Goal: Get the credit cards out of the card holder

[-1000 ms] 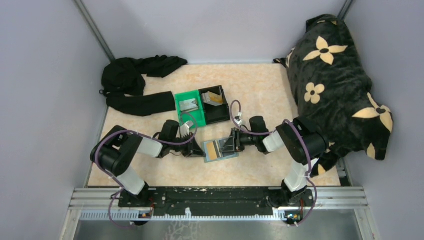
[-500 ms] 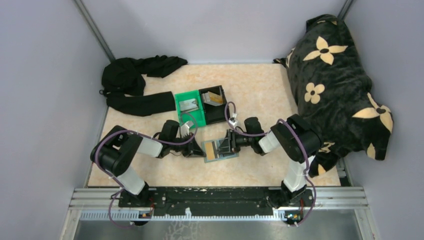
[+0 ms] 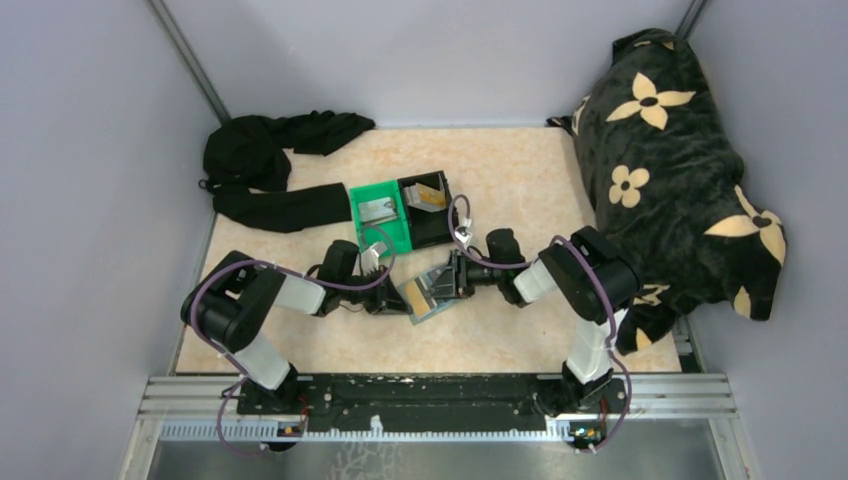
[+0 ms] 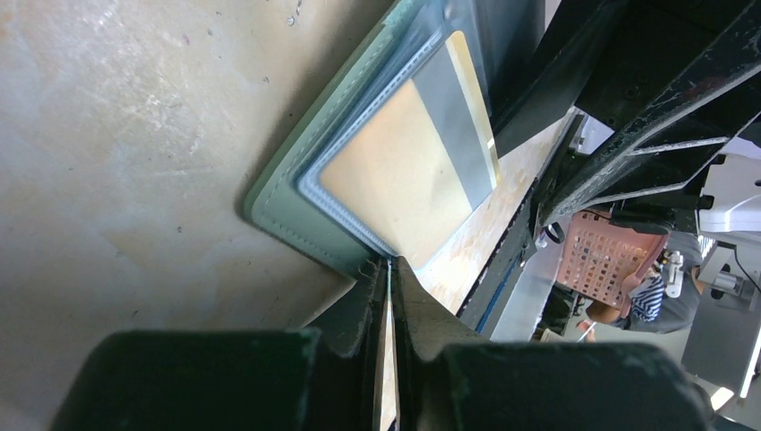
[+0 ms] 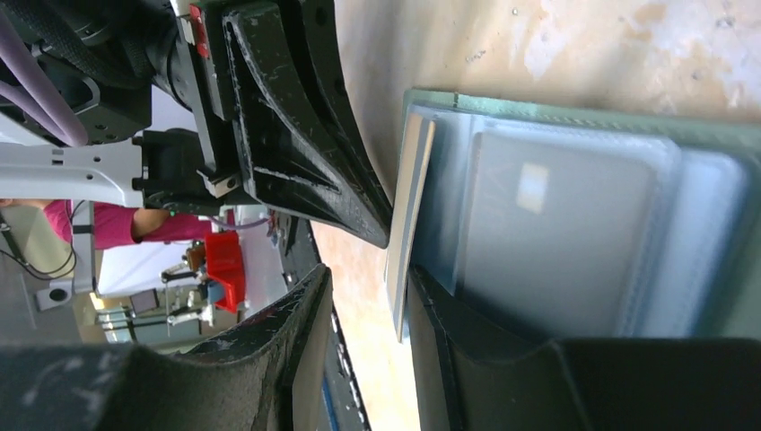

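Jaws on my left gripper (image 4: 389,265) stand almost together, with only a slit between them, nipped on the near corner of the card holder (image 4: 287,193). It is a flat, soft, grey-green bi-fold wallet with stitched edges. Just beyond my fingertips one of its clear plastic pockets holds a tan-gold card (image 4: 404,171), a stiff rectangle with a dark stripe across one end, its far end sticking out of the pocket.

My right gripper (image 5: 363,283) has its jaws partly apart. Between them stands a thin pale edge (image 5: 410,206), seen end-on; whether it is a bare card or a sleeve of the wallet I cannot tell. It lies close against one finger (image 5: 538,377) and apart from the other, so nothing is clamped there. That same finger lies over the lower part of the wallet's other panel, where a pale grey card (image 5: 547,233) shows through stacked clear pockets.

In the top view the card holder sits tilted on the mottled beige table (image 3: 520,170), between my two grippers, which meet it from opposite sides. Behind it, side by side and touching, are a small green plastic bin (image 3: 400,240) and a black plastic bin (image 3: 445,232). A second grey card (image 3: 377,208) lies in the green one and a second tan card (image 3: 428,196) leans in the black one. A crumpled black cloth (image 3: 265,175) sits at the far left corner. A dark plush blanket with cream flowers (image 3: 670,150) is heaped along the right side.
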